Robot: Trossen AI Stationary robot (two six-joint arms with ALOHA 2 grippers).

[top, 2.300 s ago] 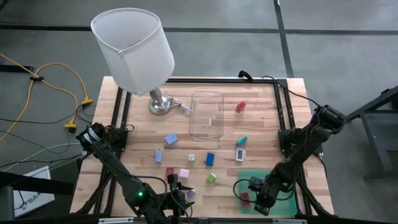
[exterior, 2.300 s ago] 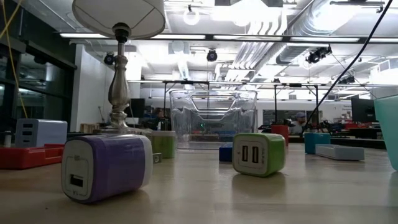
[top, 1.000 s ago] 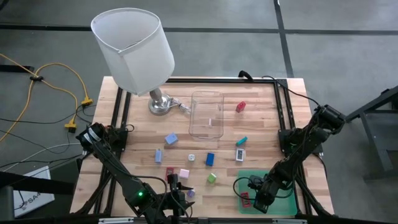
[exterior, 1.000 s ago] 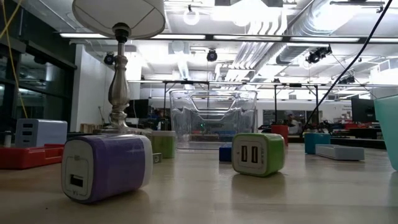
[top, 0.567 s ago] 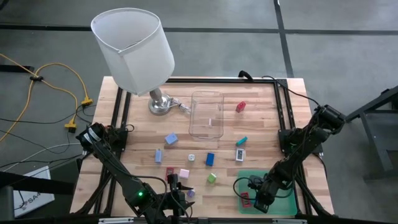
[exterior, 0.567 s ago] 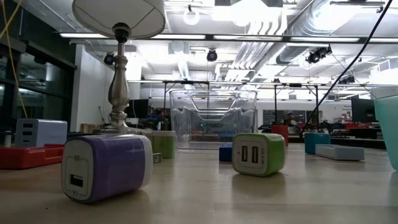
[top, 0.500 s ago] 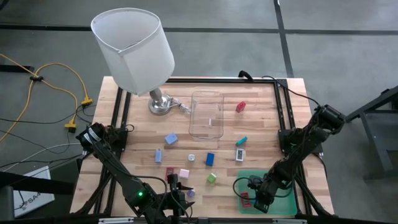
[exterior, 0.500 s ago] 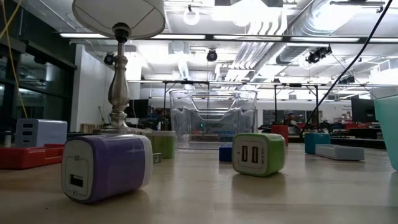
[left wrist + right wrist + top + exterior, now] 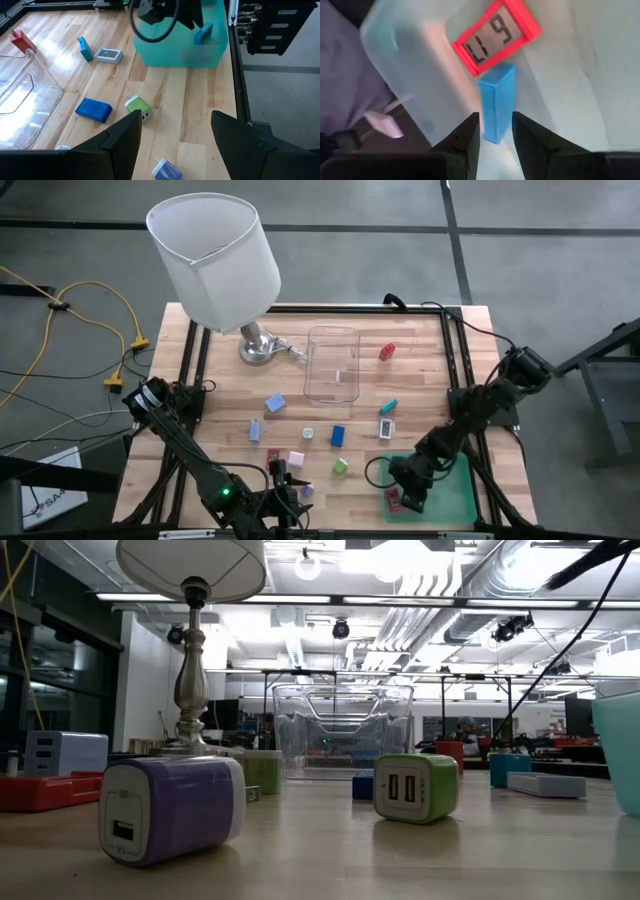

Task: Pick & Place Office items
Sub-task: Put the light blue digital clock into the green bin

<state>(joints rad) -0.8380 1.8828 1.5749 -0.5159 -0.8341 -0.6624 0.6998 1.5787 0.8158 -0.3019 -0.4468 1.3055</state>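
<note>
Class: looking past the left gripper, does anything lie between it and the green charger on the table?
Partly. The purple charger lies on the wood close under the left gripper, nearer than the green charger and roughly on the way. Beyond it, only bare table shows up to the green one.

Your high camera looked straight down on the whole desk (image 9: 420,360). Your low camera sat at desk height, close behind a purple piece (image 9: 172,808), facing the room. Your left wrist camera looked across the desk at the green tray (image 9: 180,45), which your right wrist camera saw at close range.
</note>
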